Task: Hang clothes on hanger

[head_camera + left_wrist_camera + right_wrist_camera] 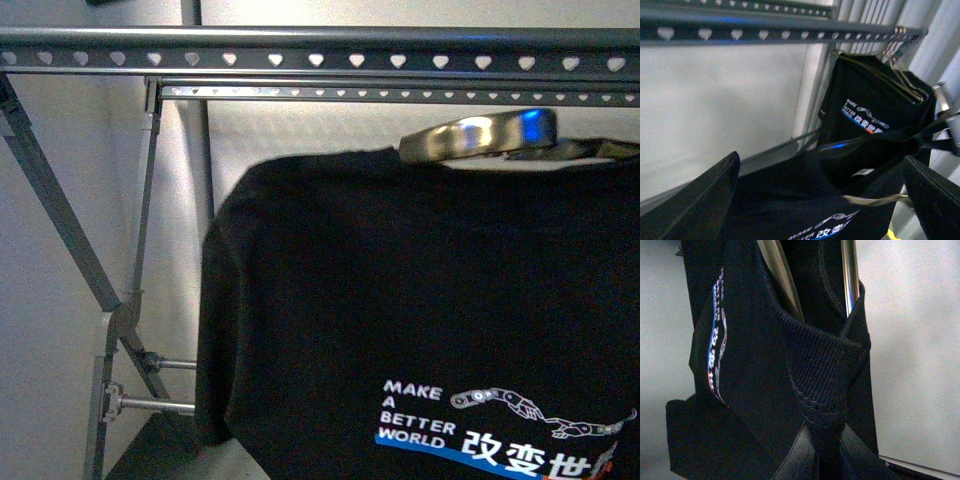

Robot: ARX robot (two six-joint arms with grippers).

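Centre and right blocked by T-shirt [400, 280], overhead barred by rack [290, 45] rails, open gap noted at left.

Chrome coat hanger [470, 138], white wall [50, 380]

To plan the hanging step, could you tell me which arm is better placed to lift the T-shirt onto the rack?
Right, probably: the right tool grips the T-shirt by its collar below the rack, while the left tool is open, holding nothing.

My chest camera faces the rack [320, 50] and shirt [400, 300] closely; left wrist sees both sidelong; right wrist nearly touches the shirt.
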